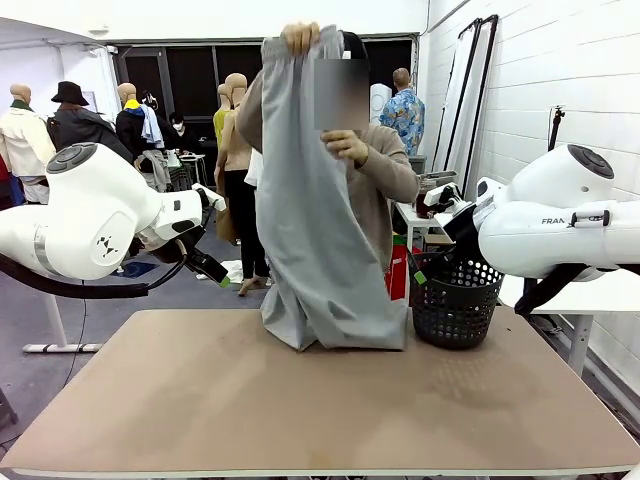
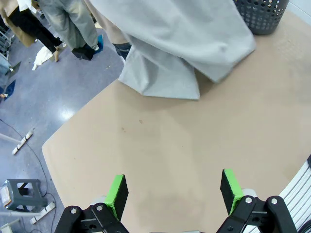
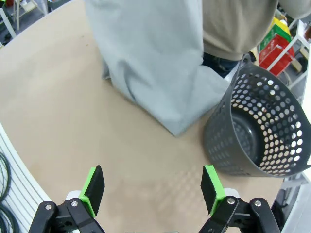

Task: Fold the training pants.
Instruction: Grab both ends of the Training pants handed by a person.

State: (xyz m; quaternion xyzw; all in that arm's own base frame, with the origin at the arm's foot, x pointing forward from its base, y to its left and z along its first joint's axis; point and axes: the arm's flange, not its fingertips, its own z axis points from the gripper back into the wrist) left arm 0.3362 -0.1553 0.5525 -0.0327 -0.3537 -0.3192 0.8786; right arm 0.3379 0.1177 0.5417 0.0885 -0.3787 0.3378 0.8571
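Left pincer [image 2: 173, 191], black with green pads: your jaws stand spread wide and hold nothing, hovering above bare bench. Right pincer [image 3: 151, 188], same make: likewise spread and empty, poised over the bench short of the basket. Both hang back on the robot's side, probably to leave the person room to handle the garment.

Bench [image 1: 300, 400], flat tan board: the near half is bare.

Training pants [image 1: 320, 200], light grey soft jersey: the person at the far edge holds them up lengthwise. One hand [image 1: 300, 38] pinches the top end high and the other hand [image 1: 348, 145] steadies the cloth partway down. The lower end rests crumpled on the bench near its far edge. Held like this the cloth hangs straight, which looks like preparation for laying it flat. You cannot tell which end is the waistband.

Basket [image 1: 455, 300], black perforated plastic, round: it stands upright at the far right of the bench, just beside the pants, and whether they touch is unclear. Its inside looks empty.

Status: folding not begun. Your first grasp likely waits until the pants lie within reach.
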